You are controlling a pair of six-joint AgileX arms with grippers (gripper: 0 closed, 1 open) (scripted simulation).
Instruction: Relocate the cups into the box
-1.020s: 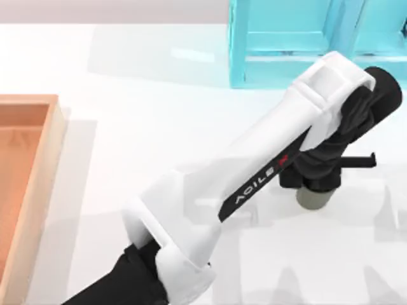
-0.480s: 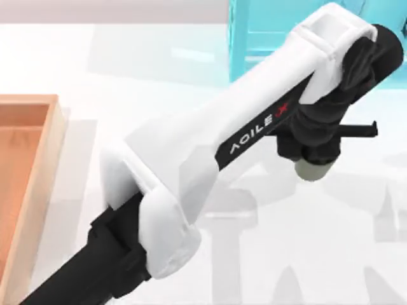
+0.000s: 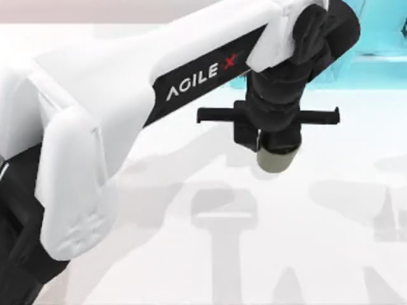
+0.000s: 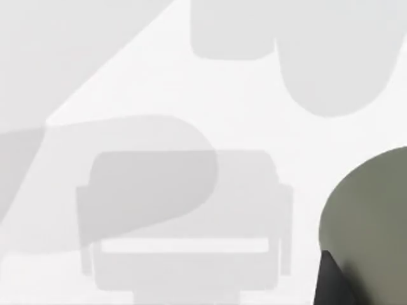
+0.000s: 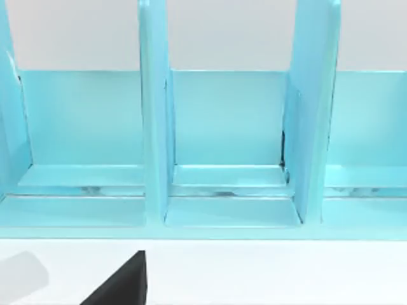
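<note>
L gripper (image 3: 275, 149) fingers clamped on olive-green cup (image 3: 276, 160), held above white table (image 3: 318, 254); R fingers' state unclear.

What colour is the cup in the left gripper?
Olive-green cup, clearest in the top view, held by the left gripper.

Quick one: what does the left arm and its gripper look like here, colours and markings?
The left arm has glossy white rounded shells with black sections between them, and a black strip lettered AGILE in white with a red X. Its wrist is black. The left gripper is black, hanging from a thin straight black crossbar.
</note>
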